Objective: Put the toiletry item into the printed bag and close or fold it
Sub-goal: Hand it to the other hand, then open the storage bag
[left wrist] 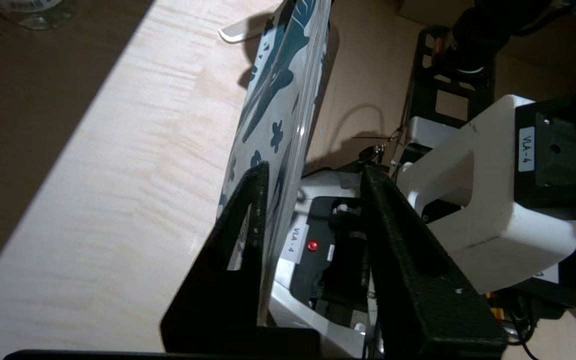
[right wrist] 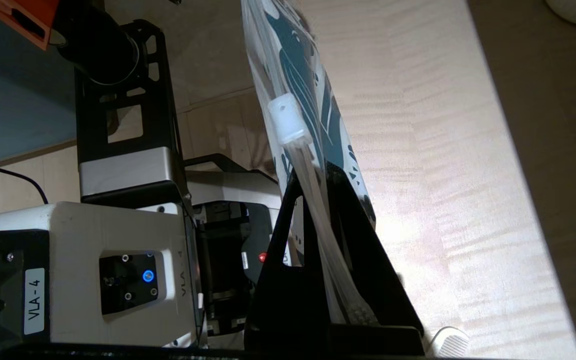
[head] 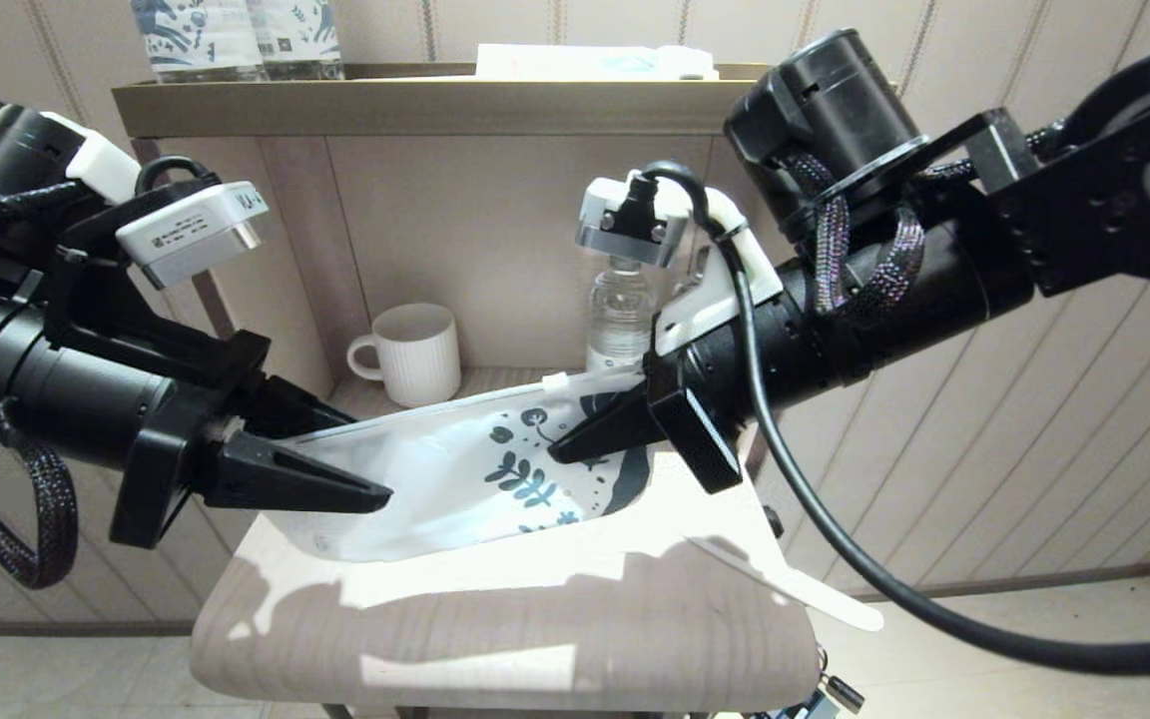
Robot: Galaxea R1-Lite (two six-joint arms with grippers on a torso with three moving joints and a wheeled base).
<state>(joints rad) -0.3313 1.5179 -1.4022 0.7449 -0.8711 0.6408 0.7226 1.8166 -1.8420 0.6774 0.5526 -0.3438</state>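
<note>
My right claw is clamped shut on the printed end of the flat white plastic pouch with dark teal leaves, mid-frame in the head view. My left claw stands part open around its plain end, one finger against the film, the other clear. The pouch stands on edge above the pale wooden table, its long axis running left to right. The slim white stick lies lower right, rounded tip toward the table's edge, its narrow end lost in glare
</note>
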